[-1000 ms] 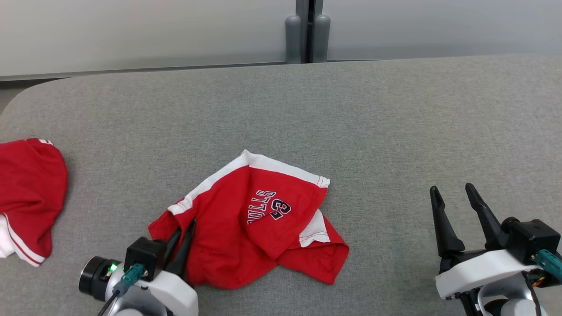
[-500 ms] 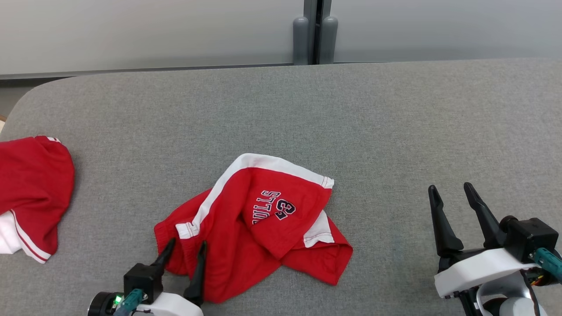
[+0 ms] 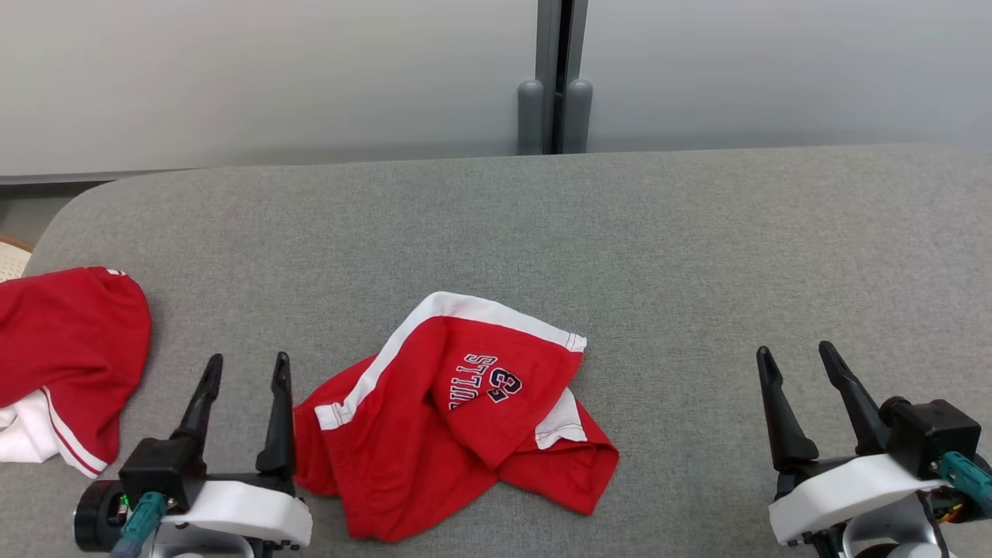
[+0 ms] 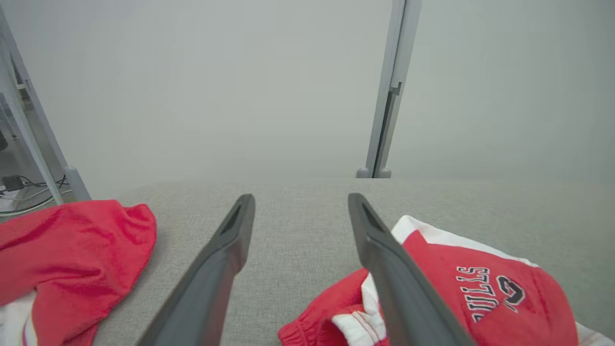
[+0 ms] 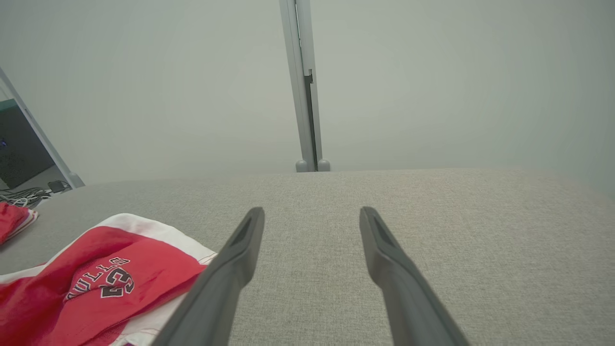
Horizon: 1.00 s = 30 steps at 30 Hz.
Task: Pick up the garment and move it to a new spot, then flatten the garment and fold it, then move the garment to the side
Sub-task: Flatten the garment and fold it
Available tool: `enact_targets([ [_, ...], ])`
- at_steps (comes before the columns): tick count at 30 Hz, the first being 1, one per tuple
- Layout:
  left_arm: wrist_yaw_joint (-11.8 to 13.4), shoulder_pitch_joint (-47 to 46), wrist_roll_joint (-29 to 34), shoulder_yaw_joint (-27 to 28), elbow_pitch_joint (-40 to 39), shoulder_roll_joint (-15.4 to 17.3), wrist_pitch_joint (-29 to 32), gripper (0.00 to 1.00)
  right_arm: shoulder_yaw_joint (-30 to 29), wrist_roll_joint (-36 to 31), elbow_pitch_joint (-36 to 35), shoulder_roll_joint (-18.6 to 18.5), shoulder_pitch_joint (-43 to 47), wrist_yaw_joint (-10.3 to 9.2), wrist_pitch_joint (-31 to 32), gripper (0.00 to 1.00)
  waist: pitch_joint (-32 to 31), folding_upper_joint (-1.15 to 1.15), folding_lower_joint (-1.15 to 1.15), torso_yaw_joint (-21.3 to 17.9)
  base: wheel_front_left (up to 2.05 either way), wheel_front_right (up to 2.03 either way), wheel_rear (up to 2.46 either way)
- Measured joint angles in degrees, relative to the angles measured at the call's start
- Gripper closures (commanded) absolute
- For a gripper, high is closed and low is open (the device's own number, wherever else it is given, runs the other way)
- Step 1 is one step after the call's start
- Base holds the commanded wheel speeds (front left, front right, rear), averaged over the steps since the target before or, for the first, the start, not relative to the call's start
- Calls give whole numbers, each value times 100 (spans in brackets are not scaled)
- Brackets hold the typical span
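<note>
Presently the garment (image 3: 457,411) is seen crumpled on the table (image 3: 620,232) between the left gripper (image 3: 248,358) and right gripper (image 3: 794,349), both with jaws apart, empty. Layers, seemingly overlapped, could be pinched together, so flattening would be spoiled.

Soft, even light falls from above across the grey table (image 3: 620,232), with no glare. The head view is crisp, and only faint shadows hug the red garment (image 3: 434,434). Both wrist views look hazy, the back wall (image 4: 192,96) milky, the post (image 4: 388,96) leaning with wide-angle distortion.
</note>
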Motion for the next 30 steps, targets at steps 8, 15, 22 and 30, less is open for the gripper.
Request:
enact_targets([
  [8, -101, 99, 165, 201, -98, 163, -1, 0, 43, -44, -63, -64, 121, 0, 83, 0, -217, 0, 0, -59, 0, 0, 0],
  [15, -143, 183, 164, 148, -44, 244, 83, 0, 27, -40, -115, -77, 151, 0, 99, 0, -240, 0, 0, -111, 0, 0, 0],
  [22, -131, 183, 159, 99, -37, 264, 143, 0, 33, -4, -111, -58, 152, 0, 97, 0, -219, 0, 0, -117, 0, 0, 0],
  [30, -235, 147, 104, -142, 0, 240, 549, 0, 36, 2, -97, -47, 151, 0, 96, 0, -188, 0, 0, -109, 0, 0, 0],
])
